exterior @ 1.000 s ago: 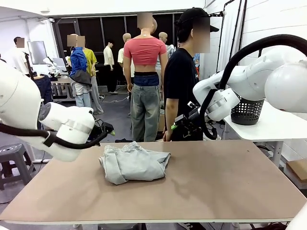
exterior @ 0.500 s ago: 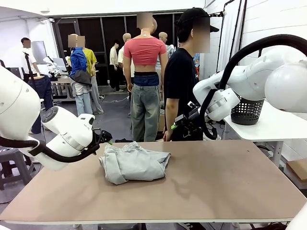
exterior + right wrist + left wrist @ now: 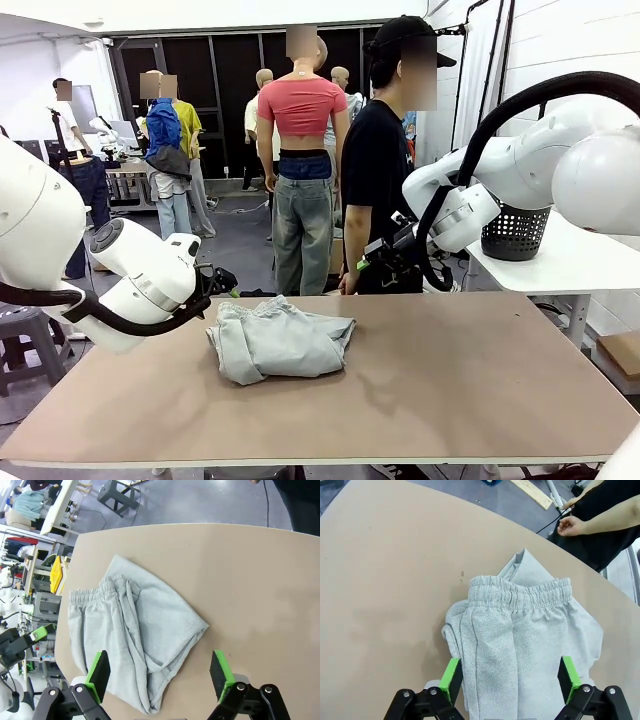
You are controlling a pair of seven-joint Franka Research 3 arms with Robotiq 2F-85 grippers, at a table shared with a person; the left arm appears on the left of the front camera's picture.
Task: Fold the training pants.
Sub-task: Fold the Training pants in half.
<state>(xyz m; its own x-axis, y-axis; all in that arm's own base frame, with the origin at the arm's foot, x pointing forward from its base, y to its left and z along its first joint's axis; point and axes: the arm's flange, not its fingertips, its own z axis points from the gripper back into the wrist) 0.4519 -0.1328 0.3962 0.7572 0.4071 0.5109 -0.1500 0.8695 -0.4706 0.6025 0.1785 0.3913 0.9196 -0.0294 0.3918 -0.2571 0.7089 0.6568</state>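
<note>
The light grey training pants (image 3: 278, 340) lie in a folded bundle on the left-middle of the brown table (image 3: 450, 380). Their ribbed waistband (image 3: 520, 591) faces the far edge. My left gripper (image 3: 215, 280) hovers above the table's left far corner, beside the bundle. In the left wrist view it (image 3: 510, 676) is open, with the pants below and between the green pads (image 3: 451, 677). My right gripper (image 3: 385, 255) hangs above the far edge near the person. It (image 3: 159, 672) is open and holds nothing, with the pants (image 3: 135, 640) lying under it.
A person in a black shirt (image 3: 378, 170) stands at the far edge, one hand (image 3: 570, 526) near the table. A black mesh basket (image 3: 515, 232) sits on a white side table (image 3: 570, 262) at the right. The right half of the brown table is bare.
My left arm has swung and dropped a little, its gripper now slightly lower beside the pants. The pants and the right arm have stayed put.
</note>
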